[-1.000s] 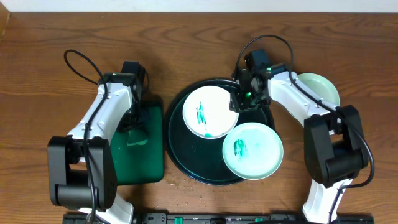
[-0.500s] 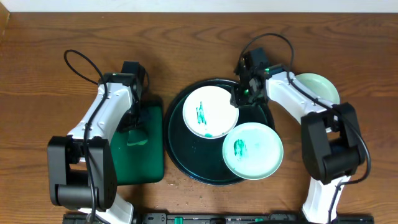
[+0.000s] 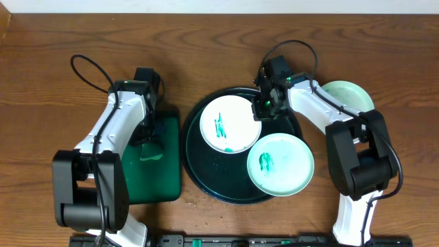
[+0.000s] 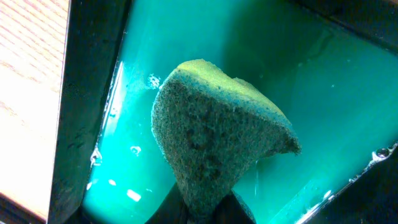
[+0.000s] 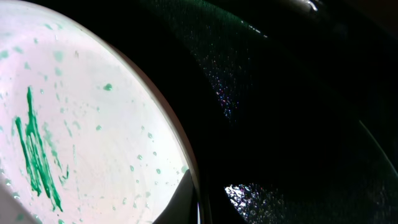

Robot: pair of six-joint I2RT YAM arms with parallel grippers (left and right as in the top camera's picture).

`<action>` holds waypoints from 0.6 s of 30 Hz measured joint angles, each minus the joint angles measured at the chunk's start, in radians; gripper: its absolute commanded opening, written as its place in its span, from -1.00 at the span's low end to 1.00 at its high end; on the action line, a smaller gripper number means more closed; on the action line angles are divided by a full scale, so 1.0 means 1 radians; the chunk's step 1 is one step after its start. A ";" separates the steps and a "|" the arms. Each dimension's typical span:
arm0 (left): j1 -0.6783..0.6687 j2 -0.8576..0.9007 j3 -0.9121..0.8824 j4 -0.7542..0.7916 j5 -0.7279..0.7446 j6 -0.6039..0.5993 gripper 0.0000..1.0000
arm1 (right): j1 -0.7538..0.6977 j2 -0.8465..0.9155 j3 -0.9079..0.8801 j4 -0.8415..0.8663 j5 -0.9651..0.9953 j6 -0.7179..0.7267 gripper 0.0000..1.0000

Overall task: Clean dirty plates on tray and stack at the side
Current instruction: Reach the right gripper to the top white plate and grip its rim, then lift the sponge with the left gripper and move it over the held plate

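A white plate (image 3: 230, 123) with a teal smear lies on the round dark tray (image 3: 218, 177). My right gripper (image 3: 262, 110) is shut on that plate's right rim. In the right wrist view one finger (image 5: 179, 200) lies on top of the plate (image 5: 81, 124) and the other is under the rim, over the tray (image 5: 298, 93). A second smeared plate (image 3: 280, 165) overlaps the tray's lower right rim. A third pale plate (image 3: 351, 96) sits on the table at the right, partly behind the arm. My left gripper (image 3: 147, 134) is shut on a sponge (image 4: 211, 137).
The left gripper holds the sponge over a small rectangular green tray (image 3: 164, 185), whose wet teal floor (image 4: 311, 81) shows in the left wrist view. Wooden tabletop (image 3: 62, 82) surrounds both trays. The right arm's links cross above the third plate.
The right gripper's jaws have closed onto the rim of the upper-left plate, and its wrist has shifted slightly down and left. The left arm and sponge have not moved.
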 measured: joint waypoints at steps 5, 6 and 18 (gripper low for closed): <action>0.000 0.000 0.000 0.009 0.027 0.029 -0.86 | 0.001 0.000 0.002 -0.008 0.005 0.000 -0.97; 0.000 0.000 0.000 0.014 0.038 0.040 -0.85 | 0.001 0.000 0.002 -0.009 0.006 0.000 -0.97; -0.001 0.015 0.000 0.021 0.085 0.082 -0.85 | 0.001 0.000 0.003 -0.015 0.008 0.000 -0.97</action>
